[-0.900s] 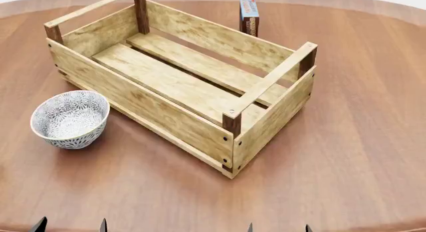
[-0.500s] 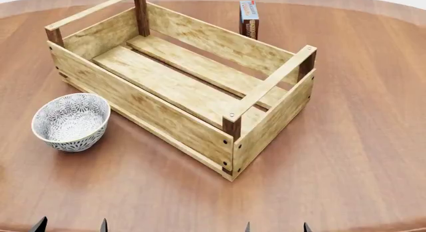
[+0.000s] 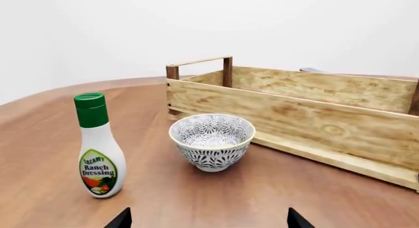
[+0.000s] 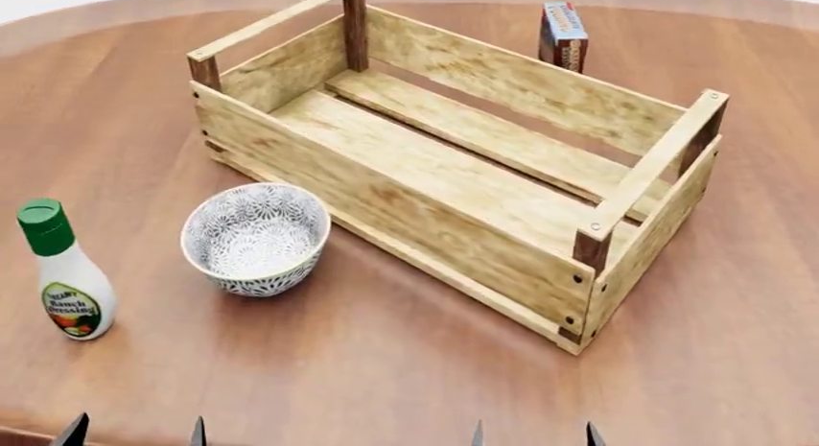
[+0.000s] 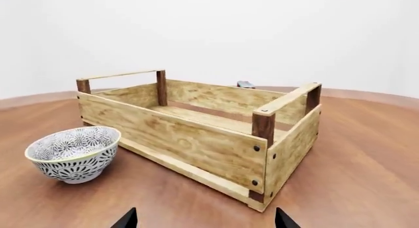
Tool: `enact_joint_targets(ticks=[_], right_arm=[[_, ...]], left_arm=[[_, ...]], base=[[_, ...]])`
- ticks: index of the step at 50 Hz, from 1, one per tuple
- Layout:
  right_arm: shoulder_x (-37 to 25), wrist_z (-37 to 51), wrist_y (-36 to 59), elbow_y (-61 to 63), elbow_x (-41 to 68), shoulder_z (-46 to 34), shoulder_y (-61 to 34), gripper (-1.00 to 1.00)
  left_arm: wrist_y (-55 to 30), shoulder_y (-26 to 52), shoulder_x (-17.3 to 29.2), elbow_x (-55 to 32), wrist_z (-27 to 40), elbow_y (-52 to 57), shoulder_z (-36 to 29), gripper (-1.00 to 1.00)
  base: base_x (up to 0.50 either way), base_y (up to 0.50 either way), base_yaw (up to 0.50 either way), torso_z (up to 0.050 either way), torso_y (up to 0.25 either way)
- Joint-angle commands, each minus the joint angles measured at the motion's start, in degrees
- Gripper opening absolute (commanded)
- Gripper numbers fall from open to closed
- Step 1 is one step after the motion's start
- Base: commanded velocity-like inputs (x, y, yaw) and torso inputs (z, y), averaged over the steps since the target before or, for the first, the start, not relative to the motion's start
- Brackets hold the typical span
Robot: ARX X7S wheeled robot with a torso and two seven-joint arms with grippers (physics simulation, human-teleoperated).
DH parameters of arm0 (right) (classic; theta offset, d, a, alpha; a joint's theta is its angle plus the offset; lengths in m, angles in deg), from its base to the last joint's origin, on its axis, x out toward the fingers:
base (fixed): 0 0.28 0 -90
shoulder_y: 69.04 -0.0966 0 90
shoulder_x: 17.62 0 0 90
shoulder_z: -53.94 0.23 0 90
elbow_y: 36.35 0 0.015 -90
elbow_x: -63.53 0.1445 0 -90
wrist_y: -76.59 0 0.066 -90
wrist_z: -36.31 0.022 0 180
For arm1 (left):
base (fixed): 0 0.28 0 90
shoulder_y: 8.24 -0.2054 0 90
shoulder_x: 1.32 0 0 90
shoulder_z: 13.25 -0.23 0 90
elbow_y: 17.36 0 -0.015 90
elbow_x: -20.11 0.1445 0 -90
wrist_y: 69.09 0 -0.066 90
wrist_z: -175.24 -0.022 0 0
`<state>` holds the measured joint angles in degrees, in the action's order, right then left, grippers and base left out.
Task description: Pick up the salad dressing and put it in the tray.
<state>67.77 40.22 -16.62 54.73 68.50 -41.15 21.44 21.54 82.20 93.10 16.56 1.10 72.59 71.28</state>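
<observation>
**A:** Dressing first. From the left wrist view, where is it?

**B:** The salad dressing (image 3: 99, 148) stands upright on the table (image 3: 196, 203), green cap up, long axis vertical, its "Ranch Dressing" label facing this camera. The patterned bowl (image 3: 212, 140) sits just beside it, apart, and the tray (image 3: 307, 120) lies beyond the bowl. Only the two dark fingertips of the left hand (image 3: 208, 219) show at the frame's edge, set wide with nothing between them.

**A:** And from the head view?

**B:** The bottle (image 4: 64, 273) is near the table's left edge, clear of the bowl (image 4: 256, 237); the tray (image 4: 384, 192) sits diagonally in the middle, and a printed box (image 4: 563, 35) stands behind it. Tips of the left hand (image 4: 134, 431) and right hand (image 4: 531, 433) peek in low, both spread and empty.

**A:** Right wrist view?

**B:** No bottle there, just bowl (image 5: 73, 153) and tray (image 5: 190, 139); the right hand (image 5: 204, 217) is spread too.

**A:** So how to reach?

**B:** I'd use the left hand, come in level, and close on the pale body below the cap from the side away from the bowl, keeping it upright.
</observation>
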Motion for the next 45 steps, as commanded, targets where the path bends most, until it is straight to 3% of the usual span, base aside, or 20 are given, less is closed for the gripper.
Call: enact_joint_targets(ticks=[1, 13, 24, 35, 45], right_arm=[[-0.7, 0.9, -0.7, -0.1, 0.7, -0.9, 0.0, 1.0], [-1.9, 1.3, -1.1, -0.7, -0.2, -3.1, 0.1, 1.0], [-1.7, 4.1, 3.9, 1.4, 2.3, -1.1, -1.5, 1.0], [-4.8, 7.7, 24.0, 21.6, 6.8, 2.0, -4.6, 1.0], [-8.7, 8.2, 32.9, 35.4, 11.4, 5.5, -6.5, 1.0]], left_arm=[[0.1, 0.1, 0.8, -0.5, 1.1, -0.2, -1.0, 1.0], [0.2, 0.2, 1.6, -1.1, 2.0, -0.6, -2.0, 1.0], [-6.6, 2.6, 2.6, -1.9, 3.9, 1.5, -1.7, 1.0], [-24.9, 5.1, 6.0, -8.0, 2.7, 22.0, 0.1, 1.0], [-31.4, 5.7, 8.9, -11.2, 3.3, 35.4, 2.6, 1.0]], base=[[0.02, 0.5, 0.0, 0.0, 0.0], [0.02, 0.5, 0.0, 0.0, 0.0], [0.02, 0.0, 0.0, 0.0, 0.0], [0.5, 0.0, 0.0, 0.0, 0.0], [0.5, 0.0, 0.0, 0.0, 0.0]])
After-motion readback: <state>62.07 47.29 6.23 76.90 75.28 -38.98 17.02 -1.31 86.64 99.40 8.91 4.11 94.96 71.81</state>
